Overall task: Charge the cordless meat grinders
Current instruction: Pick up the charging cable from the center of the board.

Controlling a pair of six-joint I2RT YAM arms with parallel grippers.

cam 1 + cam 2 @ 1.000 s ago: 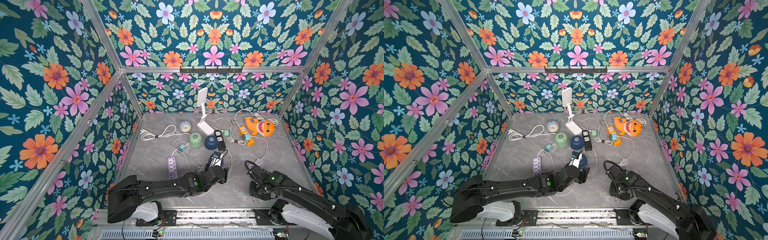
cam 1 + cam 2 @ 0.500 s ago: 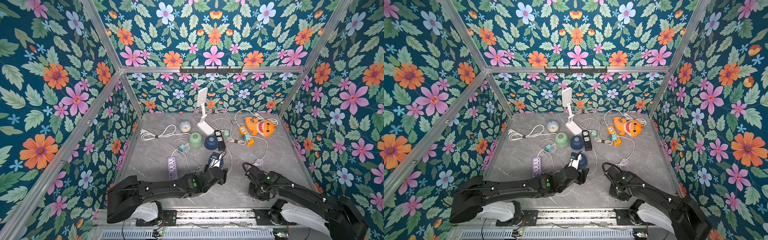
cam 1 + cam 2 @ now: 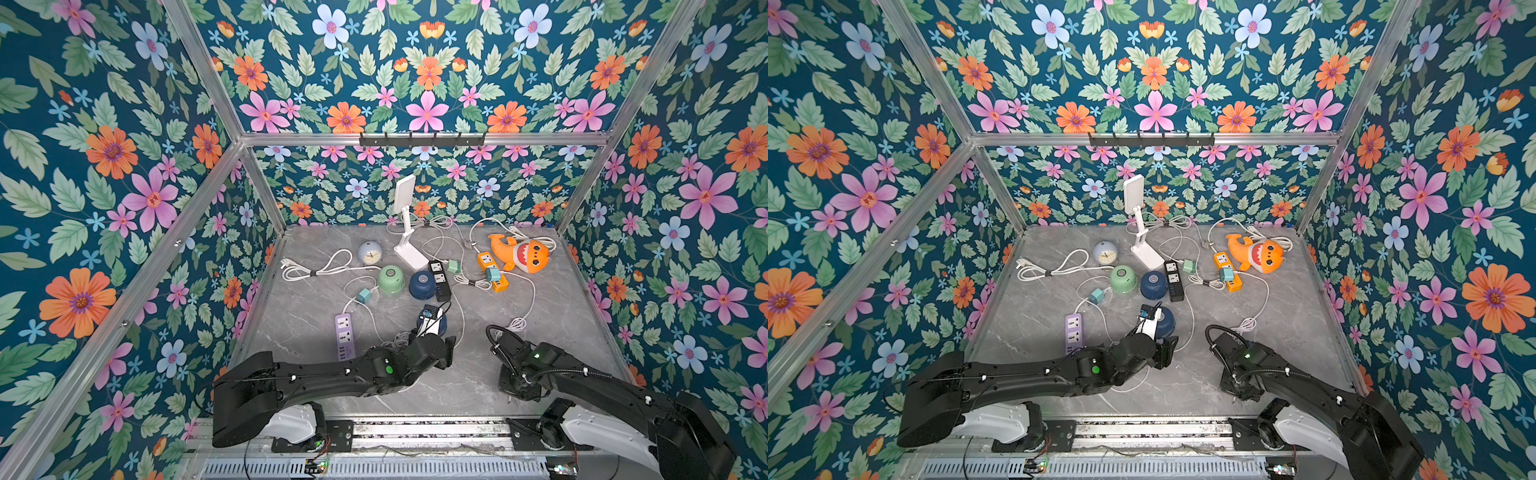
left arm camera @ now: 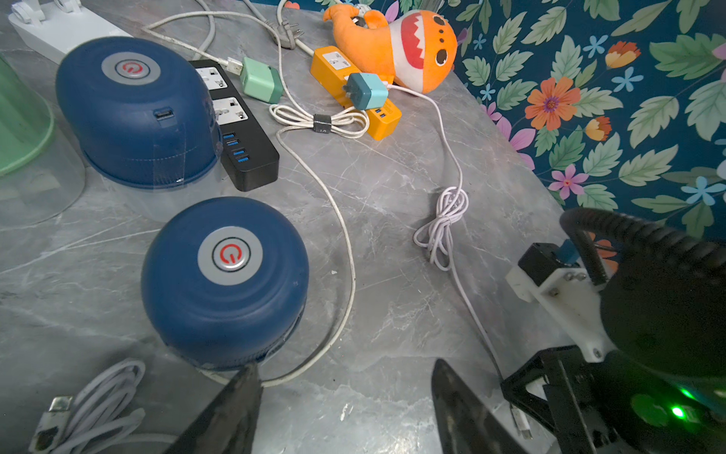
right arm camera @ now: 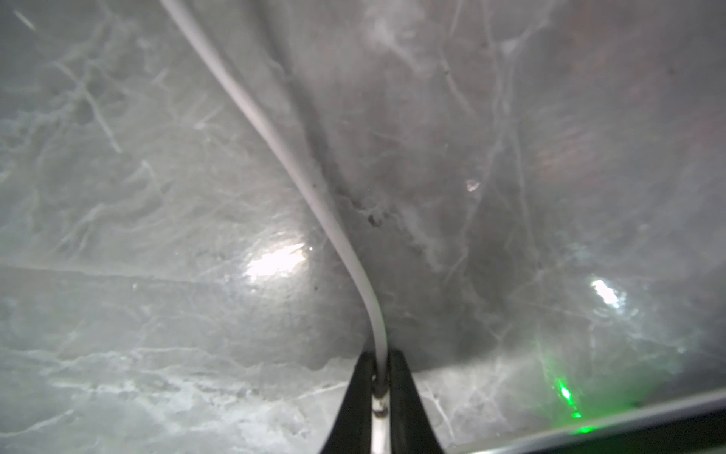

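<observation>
Navy grinder (image 4: 224,291) by spread left jaws, right arm (image 3: 582,378) low, right jaws pinching white cable (image 5: 310,184)

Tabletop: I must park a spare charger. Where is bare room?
Free: the grey marble tabletop left of the purple power strip, to the wall; also right of the coiled white cable. Crowded: the back, around the white folding lamp, orange shark toy and black power strip.

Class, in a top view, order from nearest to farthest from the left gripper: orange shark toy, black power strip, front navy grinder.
1. Front navy grinder, just beyond the left gripper.
2. Black power strip, mid-table.
3. Orange shark toy, back right.
</observation>
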